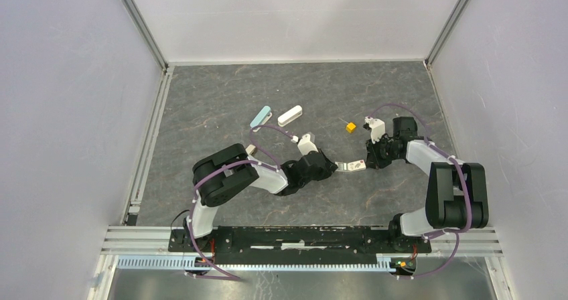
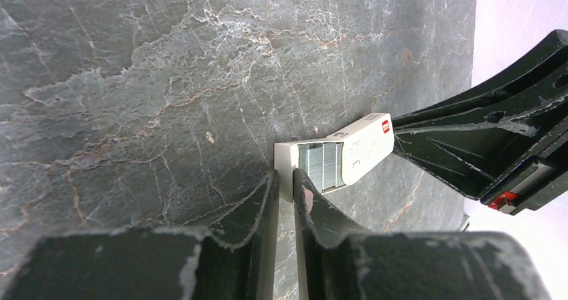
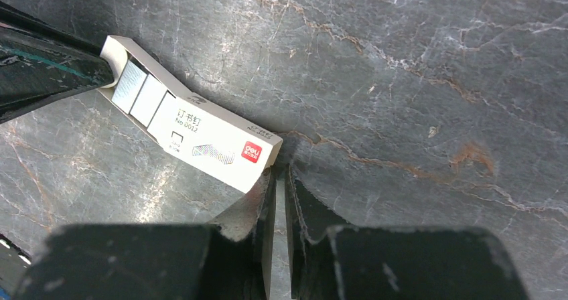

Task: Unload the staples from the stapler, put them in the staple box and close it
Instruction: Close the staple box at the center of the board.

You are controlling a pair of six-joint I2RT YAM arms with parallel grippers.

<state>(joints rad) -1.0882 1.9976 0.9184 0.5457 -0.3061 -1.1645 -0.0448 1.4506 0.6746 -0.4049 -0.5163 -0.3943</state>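
From above: near the middle of the worktop (image 1: 221, 92), left gripper (image 1: 338, 167) and right gripper (image 1: 366, 164) meeting end to end on a staple box (image 1: 351, 167). Toward the far edge, left of centre, a teal oblong item (image 1: 260, 116), likely the stapler, just beside a white oblong item (image 1: 290, 116); yellow cube (image 1: 349, 127) to their right. No loose strip to be made out at this size; progress of the unloading hard to judge.

Left wrist: fingers pressed together, pinching the end wall of the box's tray (image 2: 287, 158). Tray standing partway out of its sleeve (image 2: 365, 151); 3 blocks of silvery staples (image 2: 320, 166) showing inside.

Right wrist: fingers nearly closed on the sleeve's red-marked end, seemingly nipping its edge. Rest of the tray hidden under the sleeve. Judged: box in hand, stapler touched by neither gripper.
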